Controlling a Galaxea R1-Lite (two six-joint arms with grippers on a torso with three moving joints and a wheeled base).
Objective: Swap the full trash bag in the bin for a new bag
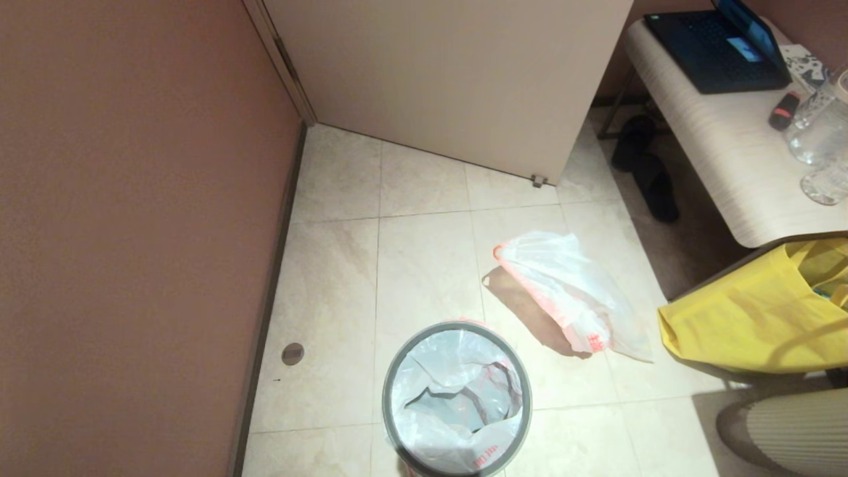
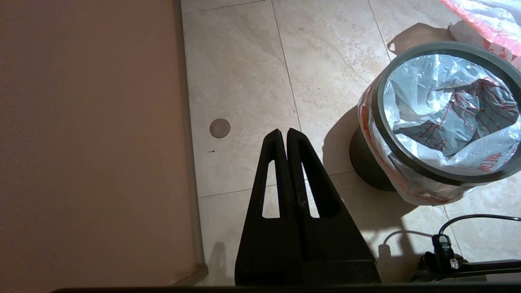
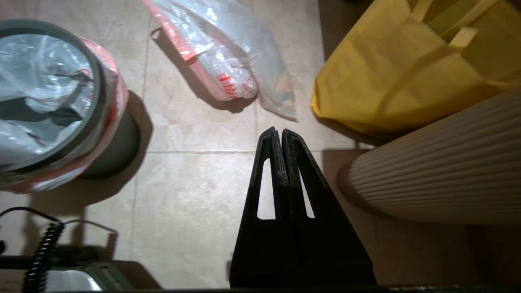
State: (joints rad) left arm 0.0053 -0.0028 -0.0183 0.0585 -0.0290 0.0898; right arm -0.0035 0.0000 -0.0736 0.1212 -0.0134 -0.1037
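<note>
Tiled floor (image 1: 424,265) beside a reddish wall (image 1: 132,232), seen from above. Small round black plastic bin w/ loose grey hoop rim (image 1: 457,399) stands near the bottom of the head view, already lined w/ a thin translucent white plastic bag bearing red line drawing (image 1: 464,391); its edge is folded out over the rim and the hoop sits on top. It looks empty inside. A second thin translucent white bag w/ pink-red band, lumpy (image 1: 570,291), lies on the floor beyond the bin and toward the robot's right, close to it but apart, long axis slanting away from the bin's far side toward a yellow cloth tote (image 1: 748,318) at right. Neither arm shows in the head view. Left gripper (image 2: 283,131) hangs over bare floor, fingers pressed together, empty, bin off to its right. Right gripper (image 3: 276,130): fingers likewise together, empty, pointing at the lying bag's near end, so right arm is nearer that bag. Judging by this, the swap looks done; only the lying bag remains
</note>
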